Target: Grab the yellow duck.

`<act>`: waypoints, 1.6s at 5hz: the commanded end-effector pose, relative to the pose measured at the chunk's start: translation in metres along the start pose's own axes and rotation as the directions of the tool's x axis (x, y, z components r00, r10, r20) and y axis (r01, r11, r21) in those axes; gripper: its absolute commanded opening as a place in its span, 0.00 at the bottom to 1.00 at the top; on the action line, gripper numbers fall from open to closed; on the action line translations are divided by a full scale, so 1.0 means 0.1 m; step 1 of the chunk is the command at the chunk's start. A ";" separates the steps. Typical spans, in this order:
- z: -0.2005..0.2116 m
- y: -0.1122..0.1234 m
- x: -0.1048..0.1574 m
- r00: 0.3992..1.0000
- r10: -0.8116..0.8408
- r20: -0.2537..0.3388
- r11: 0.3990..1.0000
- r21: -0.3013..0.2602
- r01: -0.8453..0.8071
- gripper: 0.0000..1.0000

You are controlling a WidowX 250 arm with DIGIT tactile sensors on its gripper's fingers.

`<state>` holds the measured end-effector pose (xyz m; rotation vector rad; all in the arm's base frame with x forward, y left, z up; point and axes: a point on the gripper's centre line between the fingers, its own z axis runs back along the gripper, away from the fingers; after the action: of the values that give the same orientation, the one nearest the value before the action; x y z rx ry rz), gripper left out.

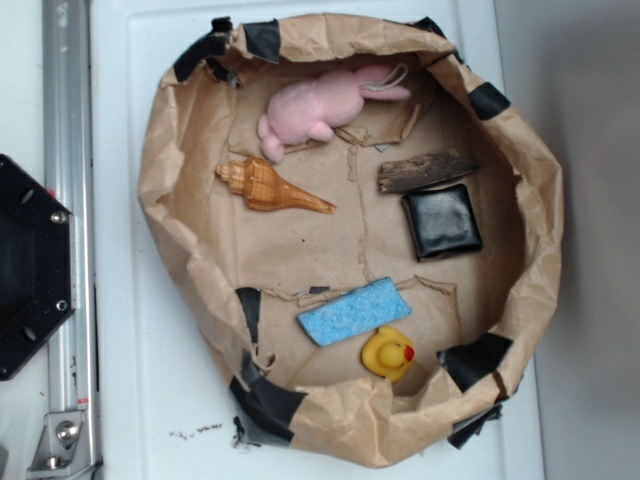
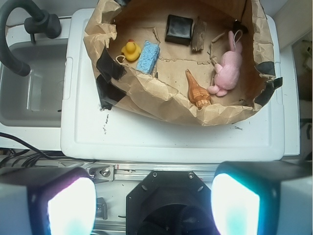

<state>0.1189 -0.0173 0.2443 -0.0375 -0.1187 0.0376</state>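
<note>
The small shiny yellow rubber duck (image 2: 130, 50) sits far ahead and to the left of the robot's gripper (image 2: 153, 205), whose jaws are wide open and empty.

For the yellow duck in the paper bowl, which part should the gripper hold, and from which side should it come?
Probably the yellow duck is best gripped across its rounded body, coming from above. The blue sponge lies close on one side and the paper wall rises on the other, so the fingers should close along the free direction between them.
</note>
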 end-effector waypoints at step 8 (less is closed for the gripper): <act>-1.57 0.00 1.57 0.619 -0.780 0.092 0.625 0.062 0.778 1.00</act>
<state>0.2914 -0.0034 0.0852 -0.0048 -0.1678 -0.8434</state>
